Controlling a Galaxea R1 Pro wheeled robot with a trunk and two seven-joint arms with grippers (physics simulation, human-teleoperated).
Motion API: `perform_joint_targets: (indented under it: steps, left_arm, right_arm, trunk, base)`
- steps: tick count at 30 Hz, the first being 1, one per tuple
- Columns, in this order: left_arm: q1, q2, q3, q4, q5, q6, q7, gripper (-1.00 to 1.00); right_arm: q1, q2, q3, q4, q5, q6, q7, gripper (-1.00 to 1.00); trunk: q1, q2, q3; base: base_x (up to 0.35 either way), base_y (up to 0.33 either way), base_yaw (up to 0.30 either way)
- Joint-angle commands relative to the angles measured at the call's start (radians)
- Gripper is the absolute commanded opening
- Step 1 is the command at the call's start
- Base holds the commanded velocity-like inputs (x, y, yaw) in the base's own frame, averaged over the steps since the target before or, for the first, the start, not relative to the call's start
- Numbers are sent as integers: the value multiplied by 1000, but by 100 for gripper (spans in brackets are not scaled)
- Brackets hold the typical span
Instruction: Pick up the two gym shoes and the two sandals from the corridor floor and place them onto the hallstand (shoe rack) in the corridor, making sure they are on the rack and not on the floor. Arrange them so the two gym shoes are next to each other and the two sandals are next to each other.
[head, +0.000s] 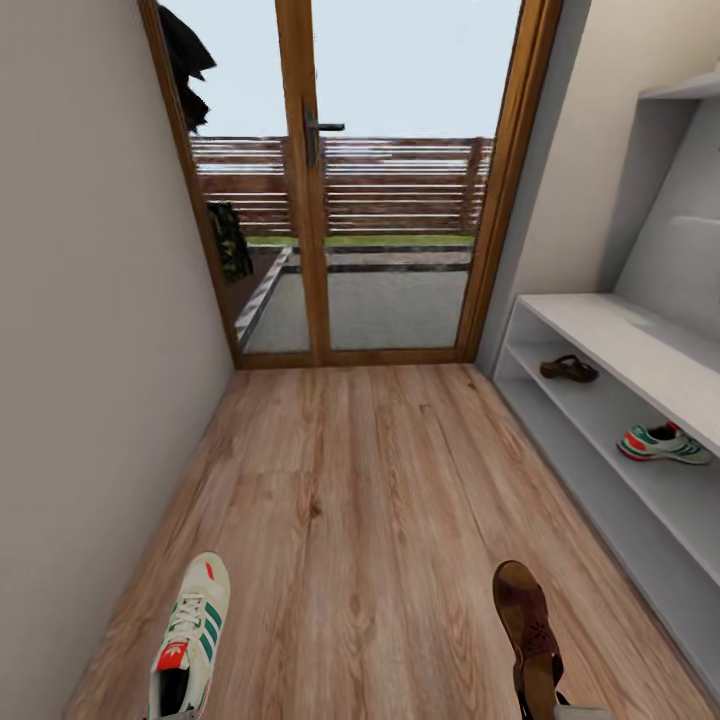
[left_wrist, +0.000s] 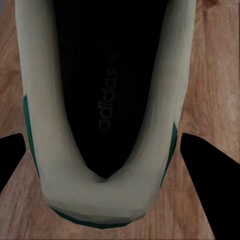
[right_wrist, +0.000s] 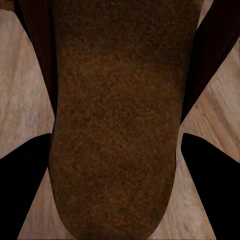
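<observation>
Head view shows one sandal and one gym shoe already on the hallstand; left tool grips the second gym shoe, right tool the second sandal.

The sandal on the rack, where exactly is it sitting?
In the head view the sandal lies on the rack's lower shelf at its far end near the door, beyond the gym shoe.

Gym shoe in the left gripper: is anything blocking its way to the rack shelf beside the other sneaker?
Nothing visible. Bare corridor floor lies between the held gym shoe and the hallstand; the shelf around the racked gym shoe is open, with the shelved sandal farther along.
</observation>
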Motion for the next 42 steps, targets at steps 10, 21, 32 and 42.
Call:
perform_joint_targets:
  steps: [10,21,32,42]
  left_arm:
    - [-1,-1,9,0,-7,-4,-6,-100]
    - [-1,-1,9,0,-7,-3,-6,-100]
    - [-1,-1,9,0,-7,-4,-6,-100]
    - [-1,-1,9,0,-7,-4,-6,-100]
  right_arm:
    - [-1,0,-4,2,4,-3,-1,-100]
    - [-1,0,-4,2,4,-2,-1,-100]
    - [-1,0,-4,2,4,-2,-1,-100]
    - [-1,0,-4,2,4,-2,-1,-100]
  trunk:
    - [0,0,-1]
    - [0,0,-1]
    - [0,0,-1]
    - [0,0,-1]
  base:
    - [338,96,-258]
    - [338,97,-276]
    - [338,96,-276]
    - [338,96,-276]
